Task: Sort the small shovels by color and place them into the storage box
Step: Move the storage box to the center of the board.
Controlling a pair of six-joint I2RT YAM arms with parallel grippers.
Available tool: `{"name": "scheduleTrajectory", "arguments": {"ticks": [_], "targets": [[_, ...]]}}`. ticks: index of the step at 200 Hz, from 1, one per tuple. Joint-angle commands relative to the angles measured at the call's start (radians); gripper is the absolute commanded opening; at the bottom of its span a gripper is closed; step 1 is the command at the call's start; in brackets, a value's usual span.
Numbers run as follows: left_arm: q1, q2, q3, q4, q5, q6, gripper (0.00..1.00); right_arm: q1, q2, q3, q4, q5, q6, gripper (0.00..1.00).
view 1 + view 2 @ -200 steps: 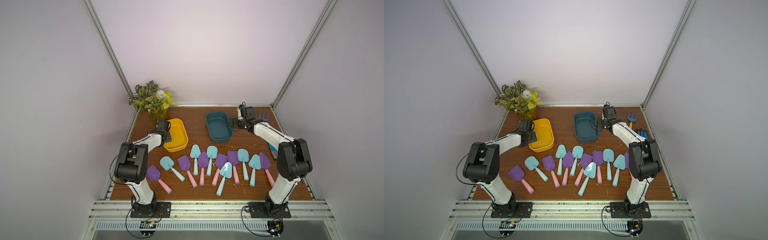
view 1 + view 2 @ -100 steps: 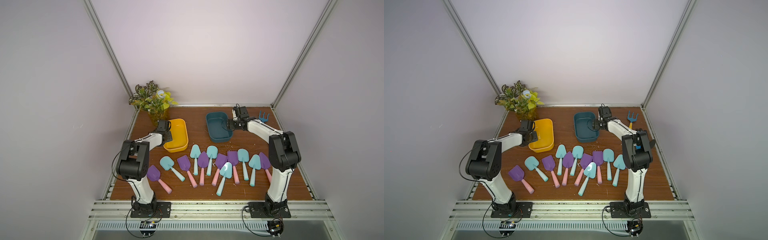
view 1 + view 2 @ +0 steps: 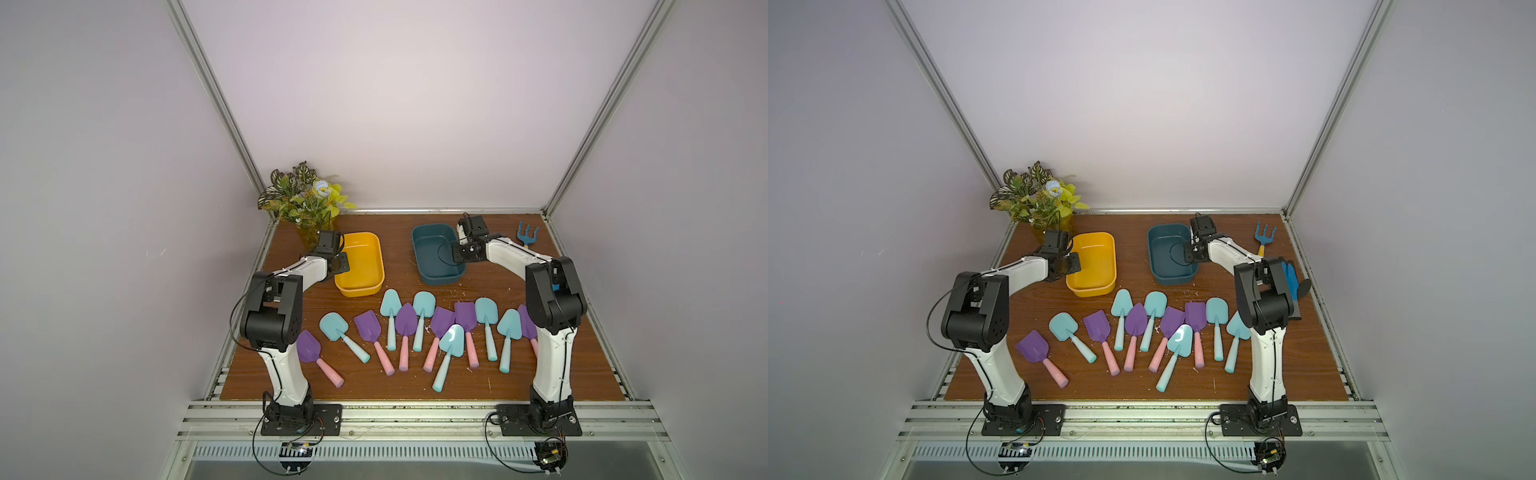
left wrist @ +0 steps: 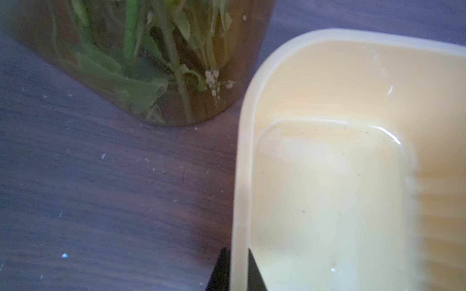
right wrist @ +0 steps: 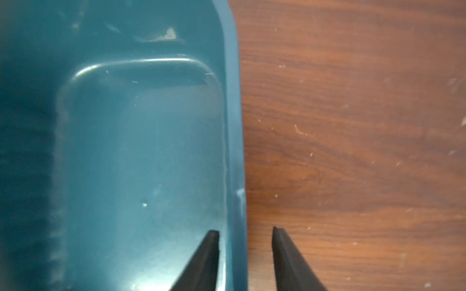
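Clamping the long wall of the yellow box (image 3: pixel 359 262), the left end effector (image 4: pixel 238 254) is clenched on the rim, one finger inside and one outside. I judge this grip is meant to drag or steady the box. The right end effector (image 5: pixel 244 230) straddles the wall of the teal box (image 3: pixel 428 249) the same way, but its outer finger stands clear of the rim, so nothing is clamped there. Both boxes are empty. The small shovels (image 3: pixel 406 322), purple and light blue mixed, all lie in a ragged row on the surface (image 3: pixel 582 374) near the arm bases, some overlapping. Sorting has not begun; probably each box takes one color.
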Motion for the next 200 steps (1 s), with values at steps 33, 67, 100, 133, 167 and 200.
{"name": "scheduleTrajectory", "arguments": {"ticks": [33, 67, 100, 133, 167, 200], "targets": [[-0.059, 0.087, 0.167, -0.063, 0.009, 0.030, 0.11, -0.009, -0.011, 0.025, 0.000, 0.054, 0.007, 0.17], [-0.099, 0.129, 0.214, -0.072, 0.030, 0.025, 0.11, -0.027, -0.032, -0.007, 0.003, 0.070, 0.007, 0.10], [-0.121, 0.137, 0.209, -0.050, 0.073, 0.002, 0.10, -0.052, -0.092, -0.085, 0.033, 0.093, 0.023, 0.04], [-0.141, 0.138, 0.196, -0.031, 0.106, -0.007, 0.09, -0.073, -0.137, -0.135, 0.042, 0.101, 0.024, 0.01], [-0.170, 0.136, 0.188, -0.019, 0.122, -0.018, 0.10, -0.078, -0.174, -0.173, 0.047, 0.099, 0.027, 0.00], [-0.198, 0.140, 0.190, 0.002, 0.134, -0.042, 0.12, -0.077, -0.194, -0.207, 0.063, 0.082, 0.053, 0.00]]}}
